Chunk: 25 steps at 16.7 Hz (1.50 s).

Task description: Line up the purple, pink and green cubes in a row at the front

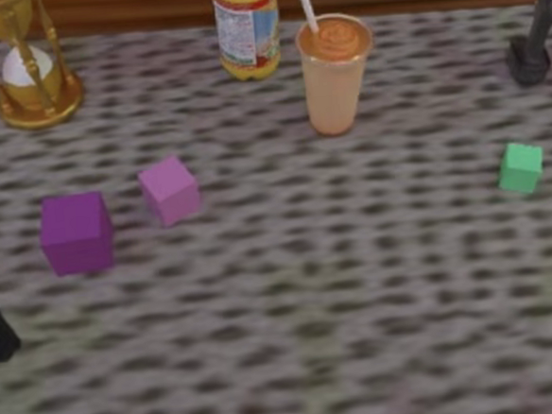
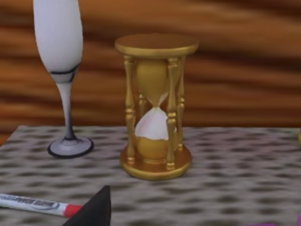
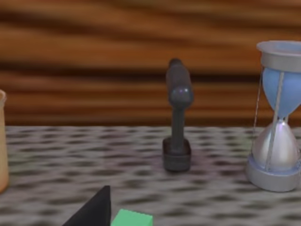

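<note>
Three cubes sit on the counter (image 1: 291,291), one of each colour. The purple cube (image 1: 76,232) and pink cube (image 1: 170,190) lie left of the cup (image 1: 335,72), close together but clearly apart; the green cube (image 1: 521,167) lies well to its right.

Only the left wrist view shows a wine glass (image 2: 60,70) and a marker (image 2: 40,204) beside the gold hourglass (image 2: 156,106). Only the right wrist view shows a blue hourglass (image 3: 278,117).

Of either hand, I cannot tell whether it is open.

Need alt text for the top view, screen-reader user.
Three matte cubes sit apart on a mottled grey table: a large deep purple cube at left, a paler pink cube beside it, a small mint green cube far right. Behind stand a gold hourglass, yellow bottle and orange drink cup.
</note>
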Motion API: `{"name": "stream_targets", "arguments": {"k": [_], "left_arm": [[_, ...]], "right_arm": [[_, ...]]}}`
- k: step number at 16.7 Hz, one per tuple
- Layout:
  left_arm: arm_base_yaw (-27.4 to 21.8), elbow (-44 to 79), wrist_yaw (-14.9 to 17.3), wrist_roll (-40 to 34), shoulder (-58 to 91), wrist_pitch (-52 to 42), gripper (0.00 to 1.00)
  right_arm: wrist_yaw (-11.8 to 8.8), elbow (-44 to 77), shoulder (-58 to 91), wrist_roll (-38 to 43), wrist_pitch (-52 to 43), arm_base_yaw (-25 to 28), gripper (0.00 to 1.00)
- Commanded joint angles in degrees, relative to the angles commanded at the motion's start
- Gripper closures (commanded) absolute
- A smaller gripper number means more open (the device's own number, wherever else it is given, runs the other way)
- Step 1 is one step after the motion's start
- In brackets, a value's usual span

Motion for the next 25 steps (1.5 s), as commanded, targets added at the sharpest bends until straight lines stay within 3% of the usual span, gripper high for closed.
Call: {"name": "stream_targets", "arguments": {"k": [5, 9, 25], "left_arm": [[0.0, 0.0, 0.0, 0.0, 0.0, 0.0, 0.0], [0.0, 0.0, 0.0, 0.0, 0.0, 0.0, 0.0], [0.0, 0.0, 0.0, 0.0, 0.0, 0.0, 0.0]], "right_arm": [[-0.2, 3.5, 3.4, -2.2, -2.2, 0.4, 0.0], [-0.3, 16.3, 16.3, -9.6, -10.1, 1.3, 0.0], [0.2, 93.8, 111.5, -54.2, -60.6, 5.4, 0.0]]}}
